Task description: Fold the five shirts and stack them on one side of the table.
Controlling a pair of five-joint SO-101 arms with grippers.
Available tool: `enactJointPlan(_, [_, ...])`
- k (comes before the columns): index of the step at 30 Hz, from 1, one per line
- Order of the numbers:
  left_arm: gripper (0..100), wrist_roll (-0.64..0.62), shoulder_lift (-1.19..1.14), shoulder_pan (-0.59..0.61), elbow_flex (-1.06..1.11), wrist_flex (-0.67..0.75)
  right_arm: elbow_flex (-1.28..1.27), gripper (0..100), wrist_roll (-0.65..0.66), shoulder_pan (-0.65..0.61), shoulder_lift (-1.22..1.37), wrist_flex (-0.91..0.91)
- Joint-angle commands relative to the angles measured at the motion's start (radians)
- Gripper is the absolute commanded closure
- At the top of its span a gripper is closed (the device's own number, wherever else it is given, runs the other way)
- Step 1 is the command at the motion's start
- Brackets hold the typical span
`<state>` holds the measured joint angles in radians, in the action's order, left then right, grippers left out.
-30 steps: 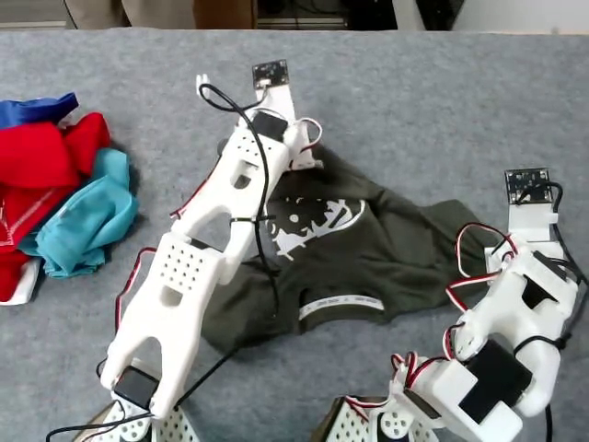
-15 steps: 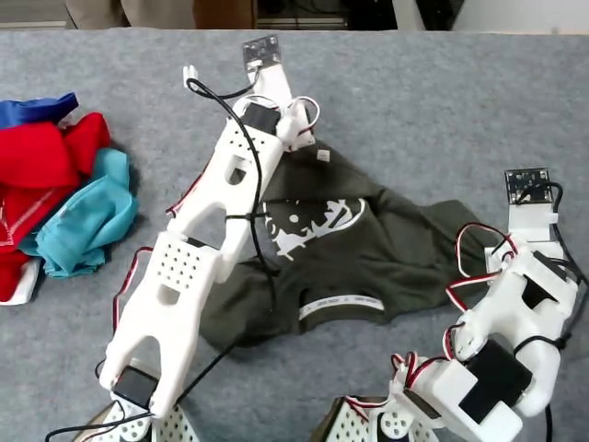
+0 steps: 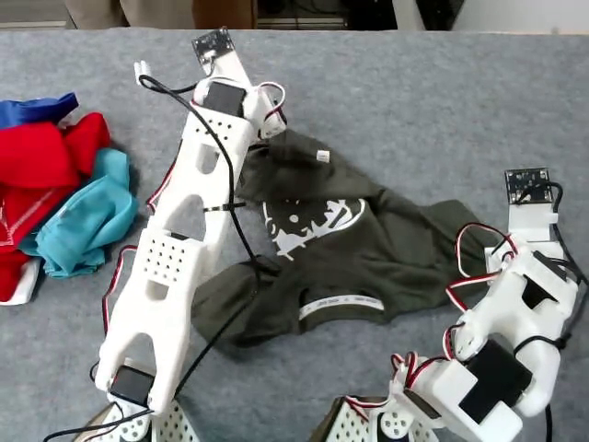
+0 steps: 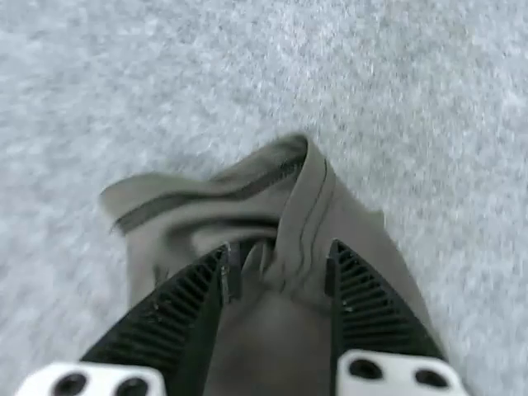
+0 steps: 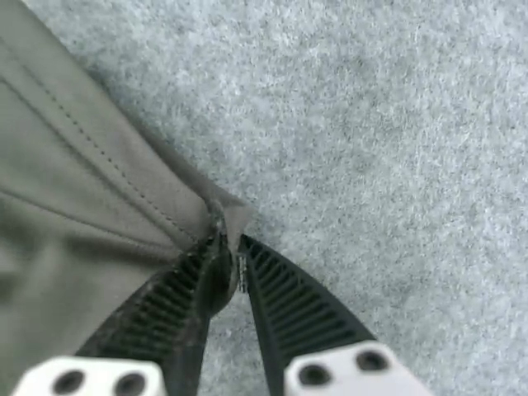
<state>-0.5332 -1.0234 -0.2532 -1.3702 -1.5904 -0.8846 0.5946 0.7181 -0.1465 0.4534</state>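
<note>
A dark olive shirt (image 3: 368,249) with a white print lies crumpled across the middle of the grey table. My left gripper (image 3: 262,124) is at the shirt's far left corner, part open around a bunched fold of the olive shirt (image 4: 247,181); the fabric sits between the black fingers (image 4: 190,289) of the left gripper (image 4: 276,256). My right gripper (image 3: 492,249) is at the shirt's right end. In the right wrist view the right gripper (image 5: 231,252) is shut on a seamed edge of the olive shirt (image 5: 74,181), pinched just above the table.
A heap of red, teal and blue shirts (image 3: 55,184) lies at the table's left edge. Bare grey table (image 3: 433,101) stretches behind and to the right of the olive shirt. The arm bases stand at the near edge.
My left arm has moved farther away and to the left, rising a little, and its gripper has opened partway. The right arm has not moved.
</note>
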Motion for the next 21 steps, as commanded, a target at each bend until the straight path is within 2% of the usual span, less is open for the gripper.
enactJointPlan(1, [82,0.009,0.018,-0.031,-0.071,-0.098,-0.002,99.4,0.006,-0.022,-0.001,-0.020])
enactJointPlan(4, [82,0.006,-0.001,-0.054,-0.035,-0.100,-0.002,99.4,0.006,-0.022,-0.001,-0.020])
enactJointPlan(8, [82,-0.066,-0.070,-0.063,0.009,-0.008,-0.002,99.4,0.005,-0.022,-0.001,-0.020])
enactJointPlan(14, [82,-0.186,-0.104,-0.058,-0.077,0.003,-0.004,99.4,0.005,-0.022,-0.001,-0.020])
enactJointPlan(21, [82,-0.245,-0.104,-0.058,-0.130,0.049,-0.004,99.4,0.005,-0.022,-0.001,-0.020])
